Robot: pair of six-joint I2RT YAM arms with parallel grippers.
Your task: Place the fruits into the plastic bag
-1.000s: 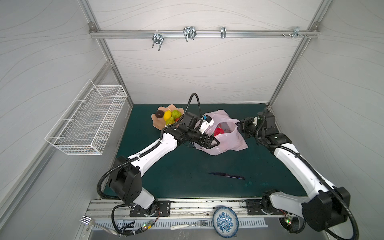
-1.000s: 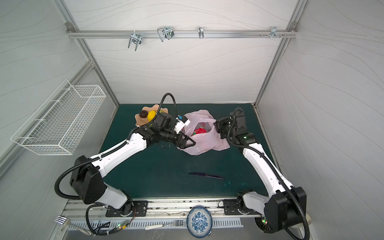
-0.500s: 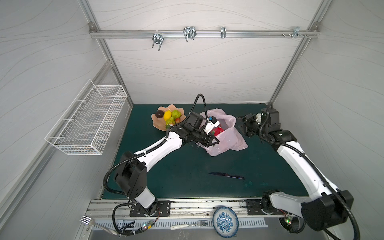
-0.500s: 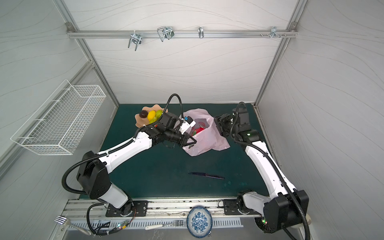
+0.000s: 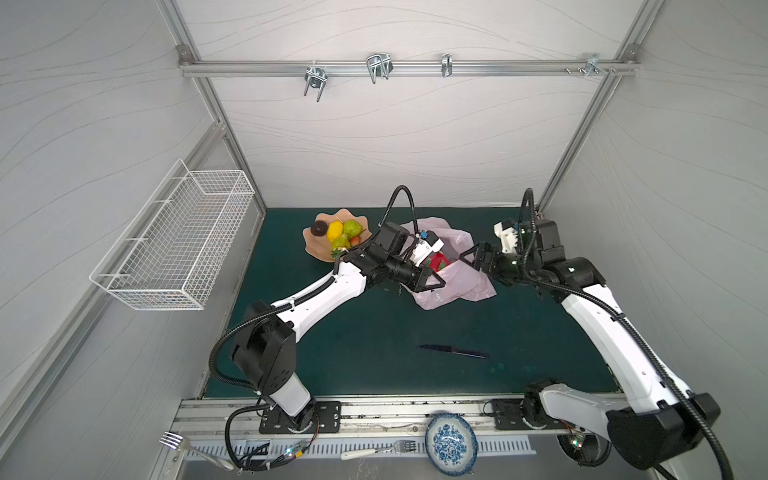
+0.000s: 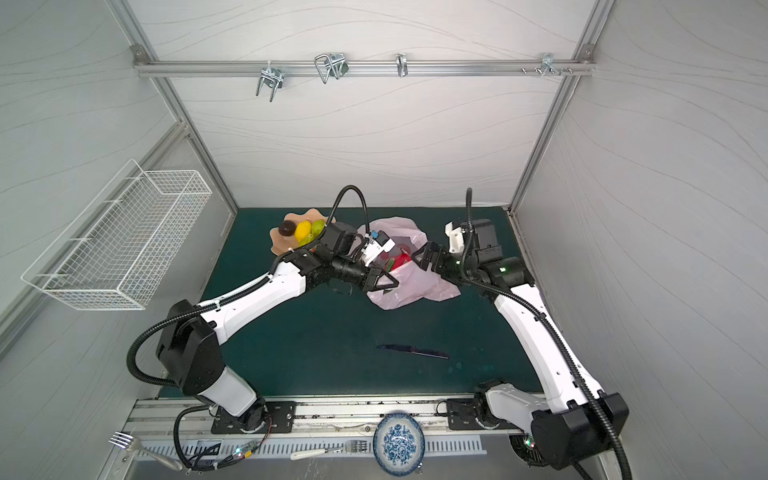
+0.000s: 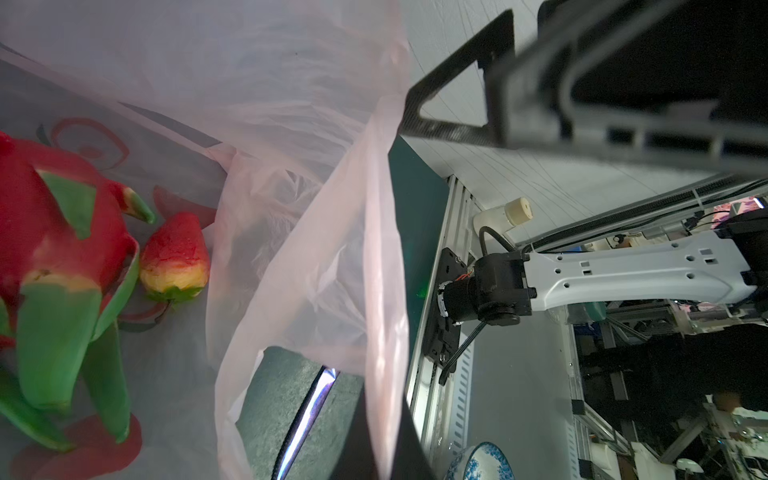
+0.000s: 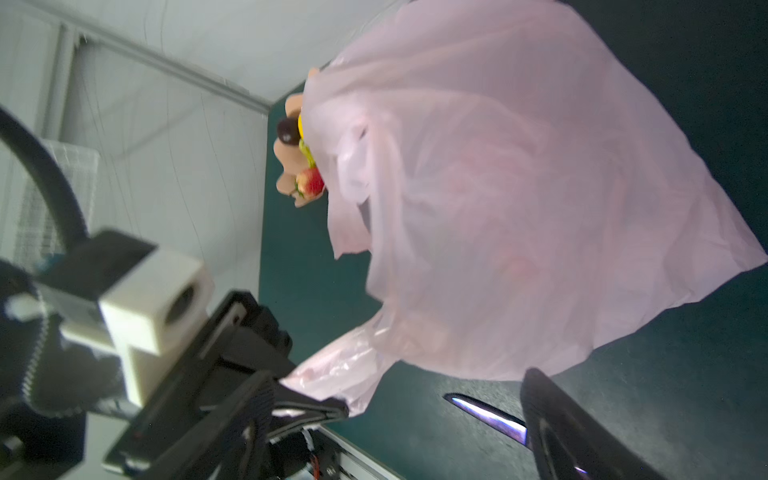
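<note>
The pale pink plastic bag (image 5: 461, 278) (image 6: 419, 289) lies at the back middle of the green mat. My left gripper (image 5: 436, 283) (image 6: 390, 284) is shut on the bag's near rim, a pink strip (image 7: 384, 316) that runs between its jaws. A red-green dragon fruit (image 7: 54, 224) (image 5: 438, 262) and a strawberry (image 7: 176, 255) lie inside the bag. My right gripper (image 5: 471, 257) (image 6: 424, 255) stands open just right of the bag's mouth, holding nothing. The other fruits sit in the peach bowl (image 5: 312, 249): a dark brown one (image 5: 319, 227), a lemon (image 5: 335, 231), a green pear (image 5: 352, 227).
A black knife (image 5: 453, 351) (image 8: 486, 415) lies on the mat in front of the bag. A white wire basket (image 5: 174, 241) hangs on the left wall. A blue patterned plate (image 5: 451, 442) and forks (image 5: 378, 451) rest on the front rail.
My left gripper has closed on the bag's near rim. My right gripper has opened, let go of the bag's right edge and moved slightly toward the front.
</note>
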